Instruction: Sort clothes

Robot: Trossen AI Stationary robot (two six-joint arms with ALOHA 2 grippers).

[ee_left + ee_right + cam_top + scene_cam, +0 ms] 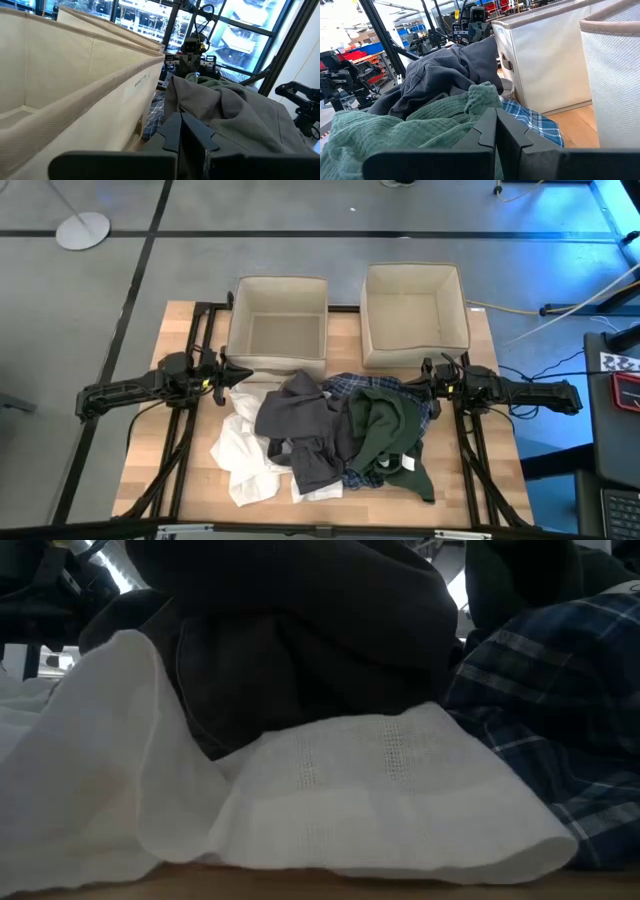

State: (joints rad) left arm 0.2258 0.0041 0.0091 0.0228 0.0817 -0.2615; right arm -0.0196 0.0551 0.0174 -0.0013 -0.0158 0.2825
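The clothes lie in one pile on the table's middle and near part. The dark grey garment (pixel 300 425) lies on top of the white shirts (pixel 245 450). The dark green garment (pixel 385 430) lies to its right, over the blue-and-white plaid shirt (pixel 350 385). My left gripper (pixel 243 372) is shut and empty at the pile's far left edge, beside the left box. My right gripper (pixel 422 387) is shut and empty at the pile's far right edge. The left wrist view shows the grey garment (pixel 240 110), and the right wrist view shows the green one (pixel 420 130).
Two beige square fabric boxes stand side by side at the table's far edge, the left one (pixel 240 320) and the right one (pixel 465 310), both open on top. Bare wood shows to the left and right of the pile. In the low view the white shirt (pixel 380 800) fills the foreground.
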